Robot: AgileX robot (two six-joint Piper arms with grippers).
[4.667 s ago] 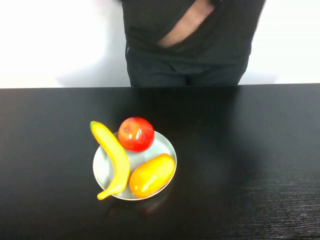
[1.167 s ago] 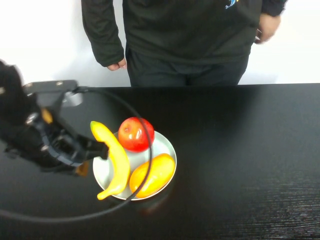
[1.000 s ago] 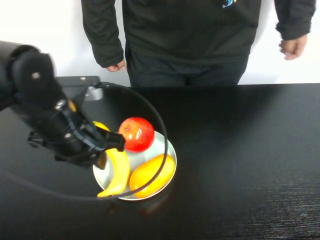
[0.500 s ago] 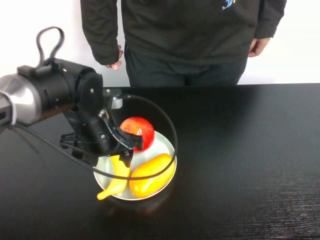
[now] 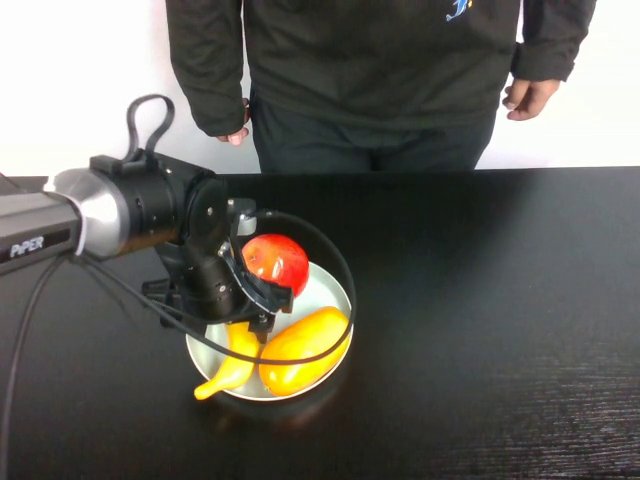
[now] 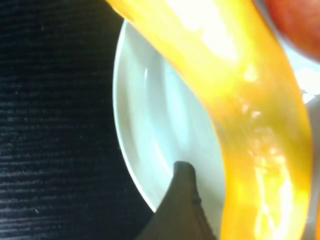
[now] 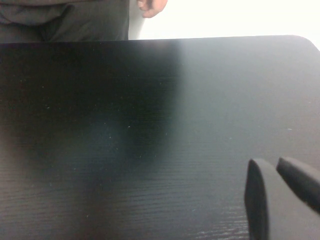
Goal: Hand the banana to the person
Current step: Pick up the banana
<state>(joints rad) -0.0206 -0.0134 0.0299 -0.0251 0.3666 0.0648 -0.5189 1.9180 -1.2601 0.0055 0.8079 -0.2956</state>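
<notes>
One left tool (image 5: 243, 310) finger (image 6: 182, 210) beside banana (image 6: 240, 115)

A pale round plate (image 5: 330, 285) sits on the black desk (image 5: 480, 300). On it rest a red apple (image 5: 280, 262) at the far side and a stout yellow-orange mango (image 5: 305, 348) nearer the camera.

Black table (image 5: 480, 300), wood-grain top. One thing sits directly on it: a pale round plate (image 5: 325, 285), left of table centre, closer to the near edge than to the far edge.
</notes>
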